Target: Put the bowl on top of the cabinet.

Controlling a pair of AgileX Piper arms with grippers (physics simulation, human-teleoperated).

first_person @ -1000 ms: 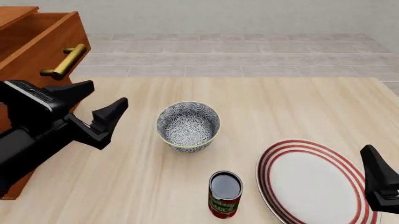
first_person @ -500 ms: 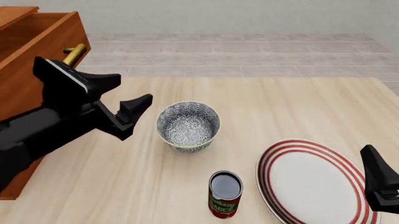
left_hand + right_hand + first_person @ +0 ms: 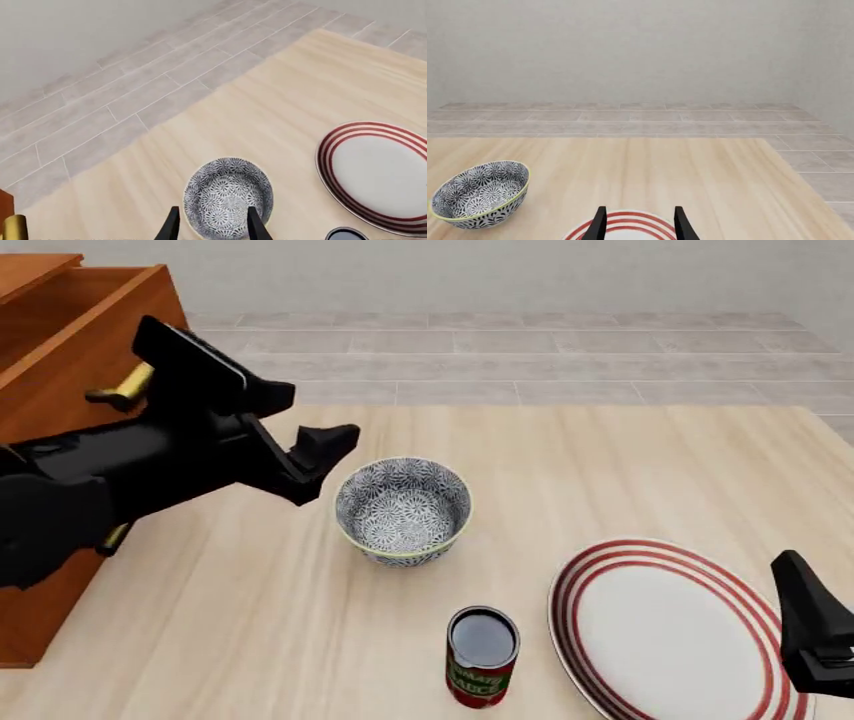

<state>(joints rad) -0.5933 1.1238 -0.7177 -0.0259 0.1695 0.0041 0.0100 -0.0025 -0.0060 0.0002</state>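
Note:
The blue-grey floral bowl (image 3: 403, 510) stands upright on the table, just left of centre. My left gripper (image 3: 320, 412) hovers open a little to its left and above, fingers pointing toward it and touching nothing. In the left wrist view the bowl (image 3: 228, 197) lies just beyond the spread fingertips of the left gripper (image 3: 212, 227). The reddish-brown cabinet (image 3: 67, 350) stands at the far left, with its brass handle (image 3: 127, 390) partly behind my arm. My right gripper (image 3: 814, 630) waits open at the right edge. The right wrist view shows the right gripper (image 3: 639, 225) empty and the bowl (image 3: 480, 194) far off.
A red-ringed white plate (image 3: 667, 625) lies at the front right, under the right gripper. An open can (image 3: 481, 655) with a red and green label stands in front of the bowl. The table's far edge meets a tiled floor.
My left arm has swung up and to the right, bringing its open gripper from the cabinet's side close to the bowl. The bowl and the right arm have not moved.

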